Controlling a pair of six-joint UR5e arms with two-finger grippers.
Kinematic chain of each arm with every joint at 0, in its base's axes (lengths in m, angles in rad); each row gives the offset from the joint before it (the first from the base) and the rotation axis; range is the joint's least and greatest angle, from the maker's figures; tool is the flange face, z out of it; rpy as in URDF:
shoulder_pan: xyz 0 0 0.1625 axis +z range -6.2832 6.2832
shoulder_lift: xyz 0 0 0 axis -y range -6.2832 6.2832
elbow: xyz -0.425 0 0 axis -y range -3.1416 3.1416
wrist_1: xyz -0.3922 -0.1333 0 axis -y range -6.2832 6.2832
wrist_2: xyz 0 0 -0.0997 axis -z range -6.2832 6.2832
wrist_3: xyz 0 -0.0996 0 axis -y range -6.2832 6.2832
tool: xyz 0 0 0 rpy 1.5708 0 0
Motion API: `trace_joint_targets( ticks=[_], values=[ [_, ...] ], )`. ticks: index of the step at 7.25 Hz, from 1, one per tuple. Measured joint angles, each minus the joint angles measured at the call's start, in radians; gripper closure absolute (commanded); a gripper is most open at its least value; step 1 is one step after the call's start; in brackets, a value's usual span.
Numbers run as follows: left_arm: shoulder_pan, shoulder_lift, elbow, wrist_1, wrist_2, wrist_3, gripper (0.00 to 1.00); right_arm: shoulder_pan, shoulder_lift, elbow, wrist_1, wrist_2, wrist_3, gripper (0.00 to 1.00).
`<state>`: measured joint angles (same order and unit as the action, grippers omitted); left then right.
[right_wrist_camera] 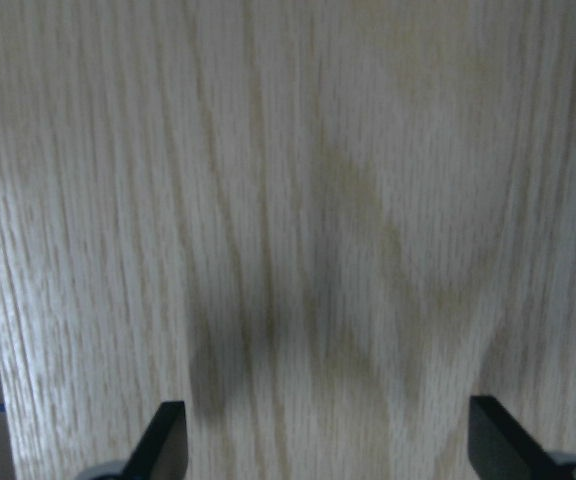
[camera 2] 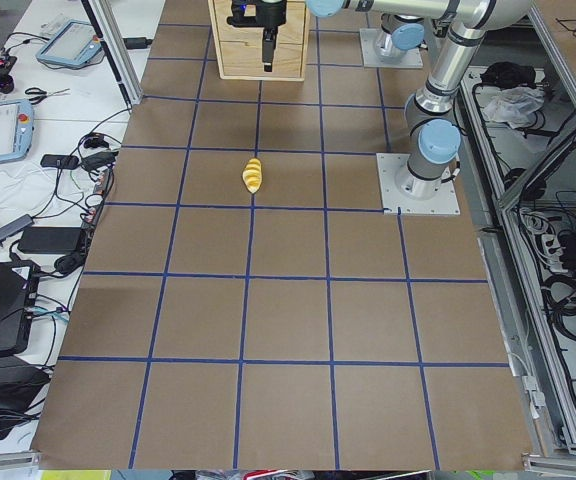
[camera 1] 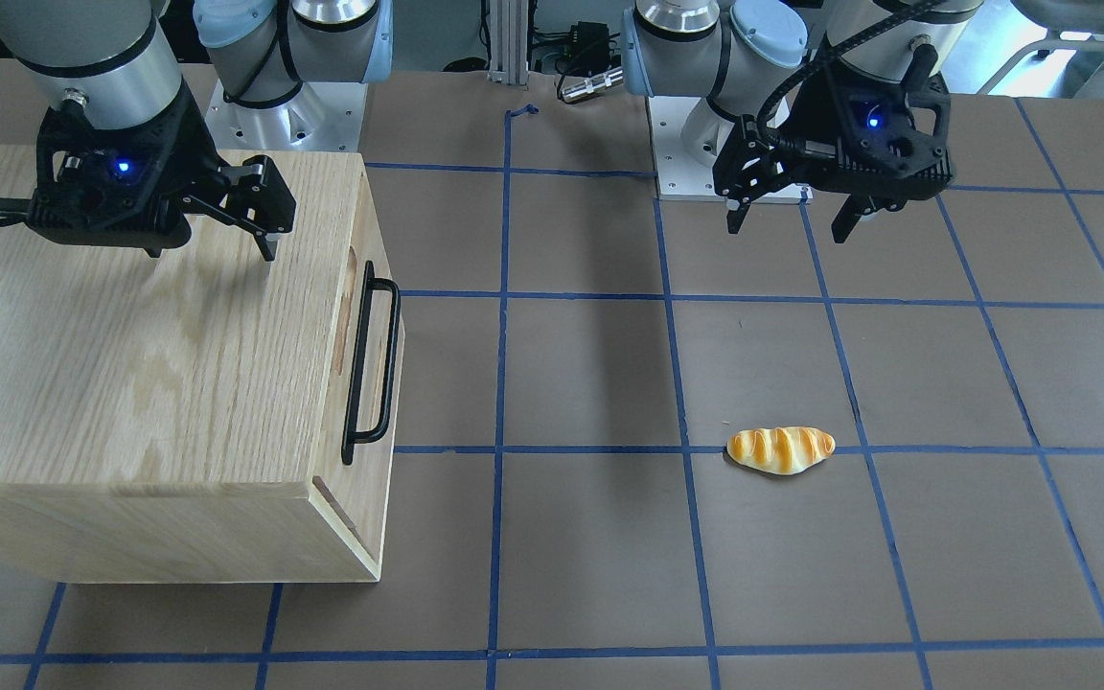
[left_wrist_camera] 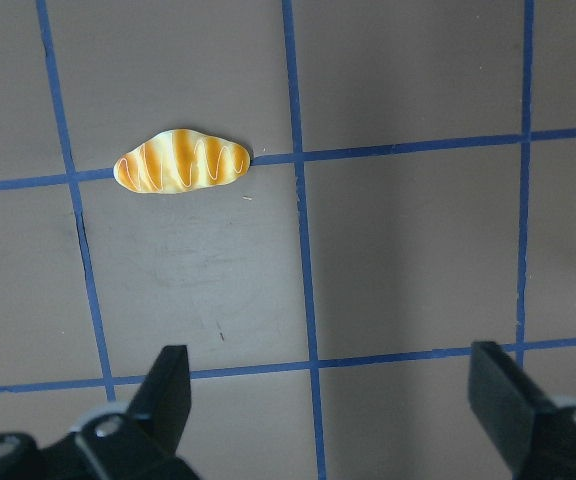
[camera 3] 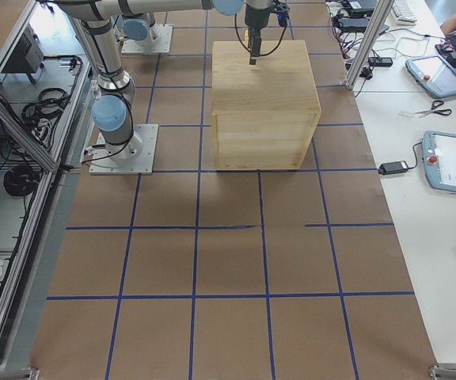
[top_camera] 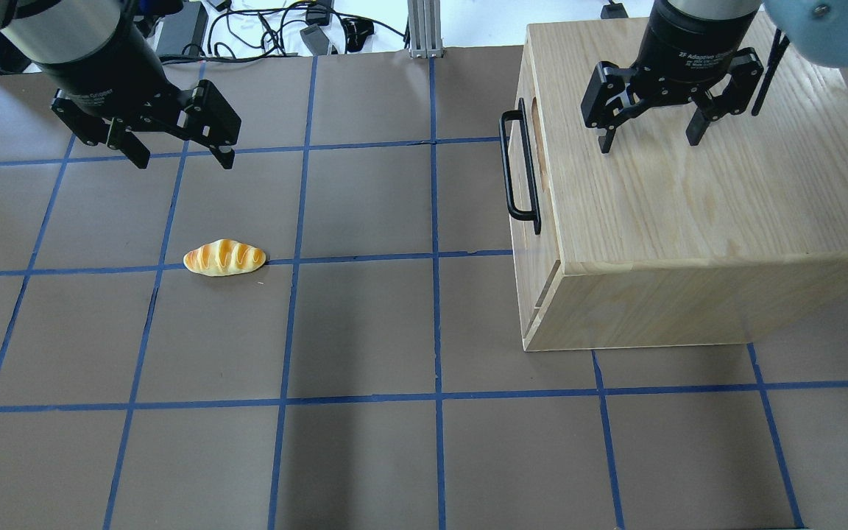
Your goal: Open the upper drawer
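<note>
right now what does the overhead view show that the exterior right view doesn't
Only the overhead view shows the bread roll, the black bar handle of the upper drawer, and the open left gripper. Only the exterior right view shows a tablet on a white side bench. Both show the oak cabinet with the right gripper open above its top.

Brown surface (camera 2: 288, 320), blue tape grid. Bread roll (camera 2: 253, 176) on grid line, well short of oak cabinet (camera 2: 293, 62). My left arm (camera 2: 438, 90) rises at right. My left gripper (camera 2: 265, 45) at top edge, overlapping cabinet front.
</note>
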<state>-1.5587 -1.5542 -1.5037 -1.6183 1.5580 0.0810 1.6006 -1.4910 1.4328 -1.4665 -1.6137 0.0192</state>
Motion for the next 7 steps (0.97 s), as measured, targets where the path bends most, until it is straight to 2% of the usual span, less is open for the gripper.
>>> trace_joint_targets(
  ticks=[7],
  values=[
    [0.009, 0.014, -0.025, -0.007, 0.0, 0.002, 0.0, 0.001, 0.0, 0.0, 0.0, 0.0, 0.0, 0.0]
  ],
)
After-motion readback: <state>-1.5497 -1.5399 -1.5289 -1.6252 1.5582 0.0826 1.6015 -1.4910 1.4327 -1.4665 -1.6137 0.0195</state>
